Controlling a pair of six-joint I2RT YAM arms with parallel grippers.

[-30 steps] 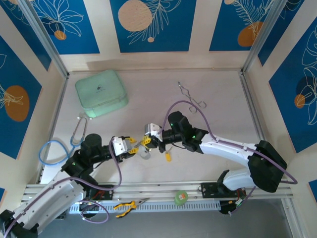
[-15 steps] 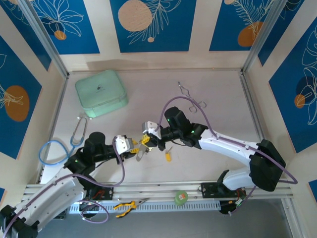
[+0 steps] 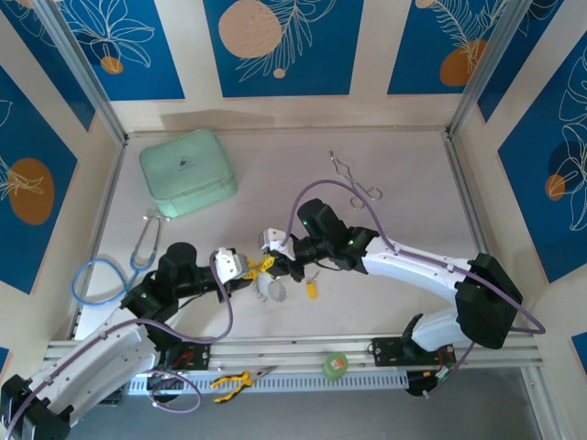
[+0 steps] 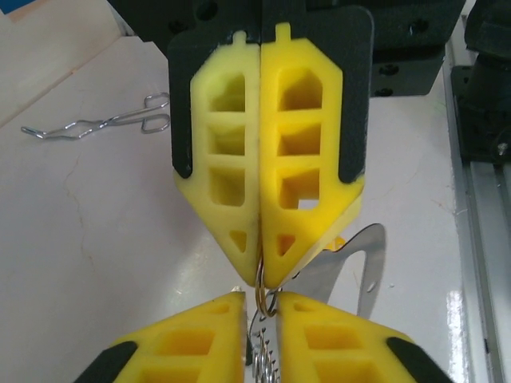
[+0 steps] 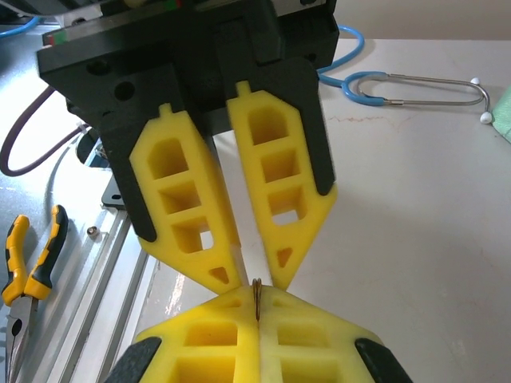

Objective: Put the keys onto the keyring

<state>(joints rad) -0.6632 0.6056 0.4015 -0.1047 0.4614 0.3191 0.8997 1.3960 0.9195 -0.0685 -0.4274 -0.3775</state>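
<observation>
Case, mint green, sits shut at far left (contents hidden). Keyring, a thin metal loop, is at centre-front, pinched edge-on by the closed right gripper. Left gripper straddles it; I cannot tell whether it grips.

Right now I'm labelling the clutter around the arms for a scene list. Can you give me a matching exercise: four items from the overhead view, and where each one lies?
Things:
1. mint case
2. stethoscope
3. forceps
4. pliers

Places:
A. on the metal rail at the near edge
B. far side of the table, right of centre
C. far left part of the table
D. left edge of the table, nearer than the case

Pairs: 1-C; 2-D; 3-B; 4-A
</observation>
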